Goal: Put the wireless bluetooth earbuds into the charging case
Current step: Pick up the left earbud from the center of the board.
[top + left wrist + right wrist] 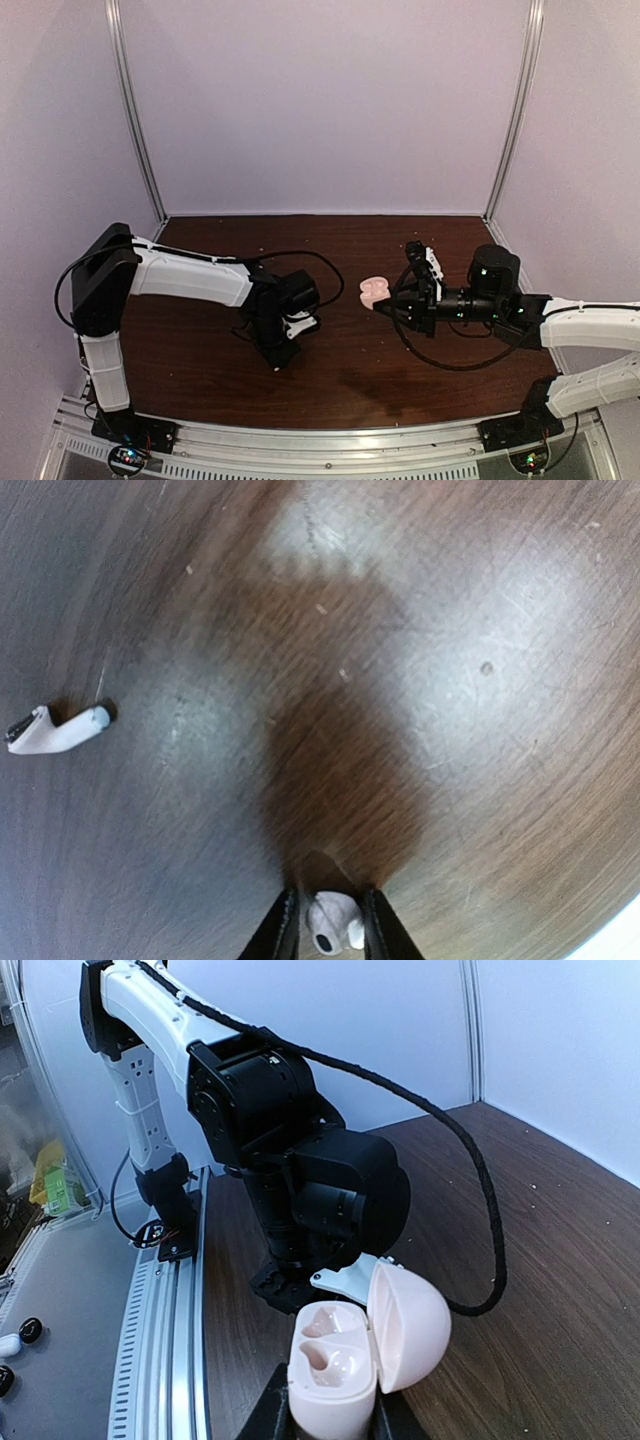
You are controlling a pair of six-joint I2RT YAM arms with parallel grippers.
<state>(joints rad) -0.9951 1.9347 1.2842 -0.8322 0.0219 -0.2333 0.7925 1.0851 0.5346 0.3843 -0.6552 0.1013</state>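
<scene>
A white earbud (333, 922) lies on the dark wooden table between the fingers of my left gripper (331, 893), which points down and is closed narrowly about it. A second white earbud (55, 730) with a short stem lies apart to the left. In the top view the left gripper (282, 355) is low over the table's middle. My right gripper (330, 1415) is shut on a pale pink charging case (330, 1385), held upright with its lid (410, 1325) swung open to the right. Both wells look empty. The case (374, 290) sits right of centre.
The left arm's black wrist (300, 1180) stands close behind the case, with a black cable (485, 1220) looping right. A metal rail (165, 1310) edges the table. Small rounded black things (30, 1330) lie on the grey ledge beyond it. White walls enclose the table.
</scene>
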